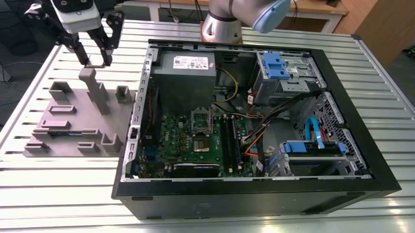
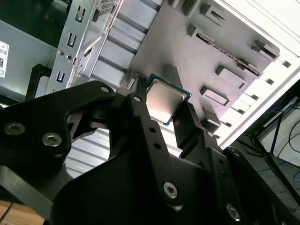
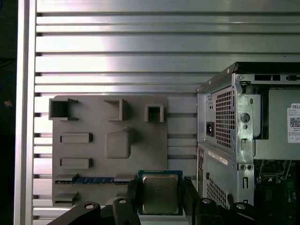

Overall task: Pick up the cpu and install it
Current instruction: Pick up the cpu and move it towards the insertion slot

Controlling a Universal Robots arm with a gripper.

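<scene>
The gripper (image 1: 97, 62) hangs above the grey tray (image 1: 77, 127), pinching the cpu (image 3: 160, 192) by two opposite edges, just beside the open computer case (image 1: 259, 201).

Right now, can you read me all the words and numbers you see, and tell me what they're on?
Only one word is clear enough to quote.
White sticker on the power supply: print too small to read.
Sticker on the computer case: "DELL", the rest too small to read.
Markings on the cpu, held in the pincer: too faint to read.
</scene>
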